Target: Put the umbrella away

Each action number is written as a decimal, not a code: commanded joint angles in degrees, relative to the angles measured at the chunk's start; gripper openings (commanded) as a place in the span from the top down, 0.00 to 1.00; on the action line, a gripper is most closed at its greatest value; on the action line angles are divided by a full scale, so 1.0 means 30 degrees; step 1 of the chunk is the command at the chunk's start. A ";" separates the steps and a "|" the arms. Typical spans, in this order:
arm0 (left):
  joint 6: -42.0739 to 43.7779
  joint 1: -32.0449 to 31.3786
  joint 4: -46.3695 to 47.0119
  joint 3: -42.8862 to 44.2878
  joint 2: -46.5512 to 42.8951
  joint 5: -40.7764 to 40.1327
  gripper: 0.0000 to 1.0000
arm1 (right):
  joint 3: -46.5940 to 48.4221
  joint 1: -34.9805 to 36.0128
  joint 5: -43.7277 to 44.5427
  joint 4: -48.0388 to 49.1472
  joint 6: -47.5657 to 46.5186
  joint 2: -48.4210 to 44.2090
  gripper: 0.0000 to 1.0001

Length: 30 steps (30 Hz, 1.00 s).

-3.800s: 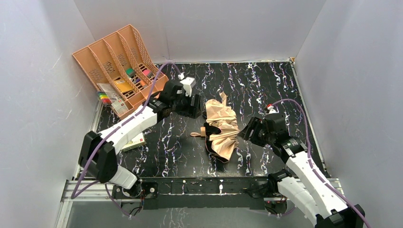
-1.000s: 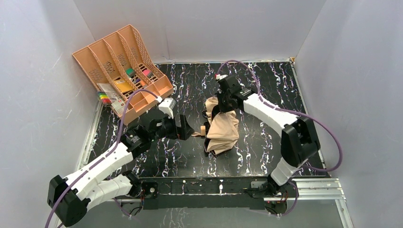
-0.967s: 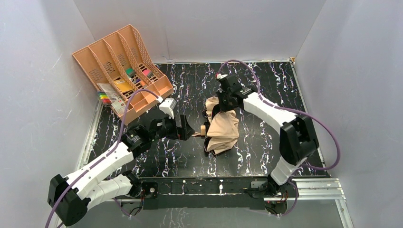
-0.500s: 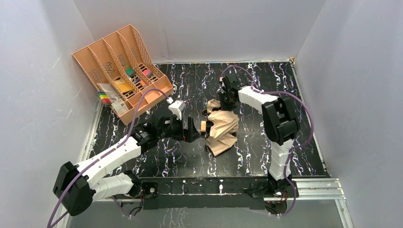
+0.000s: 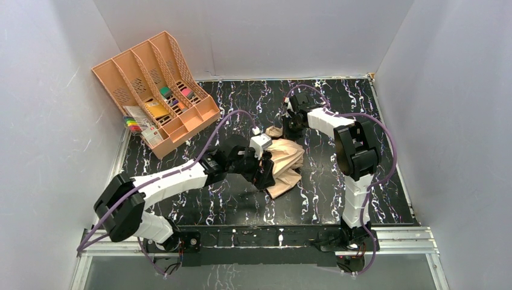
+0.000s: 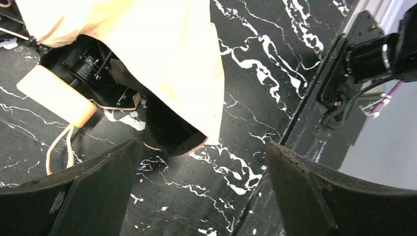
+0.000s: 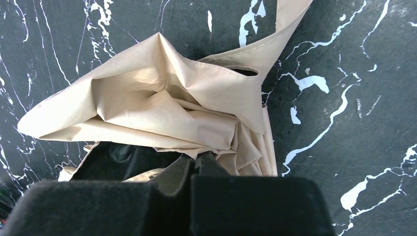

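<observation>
While right gripper (image 7: 195,164) pinches one umbrella (image 7: 162,103) (tan), left gripper (image 6: 201,144) gapes wide.

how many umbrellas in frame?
1. The umbrella lies half-folded in the middle of the table, right gripper shut at its far end, left gripper open over its handle side. No other shows, though the tray's slots are partly hidden.

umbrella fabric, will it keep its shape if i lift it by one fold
Probably not: the umbrella canopy lies crumpled in loose folds, so it would likely sag and drape. The handle looks rigid, a firmer hold. Its strap lies limp and might dangle.
</observation>
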 commanded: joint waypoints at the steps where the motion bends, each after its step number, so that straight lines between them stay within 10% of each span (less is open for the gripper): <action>1: 0.1816 -0.0401 0.0101 0.1232 0.1336 -0.0790 0.02 | -0.0969 -0.0090 0.0339 -0.0381 -0.0466 0.1044 1.00; 8: 0.2309 -0.0504 -0.0353 0.1945 0.3056 -0.0157 0.23 | -0.0972 -0.0093 0.0108 -0.0366 -0.0584 0.1085 1.00; 21: 0.1583 -0.0574 -0.1792 0.3509 0.2467 0.0689 0.90 | -0.1489 -0.0095 -0.0288 -0.0023 -0.0545 0.1023 1.00; 30: 0.0672 -0.0562 -0.2161 0.5506 0.1197 0.1317 1.00 | -0.2493 -0.0096 -0.0716 0.0516 -0.0361 0.0724 1.00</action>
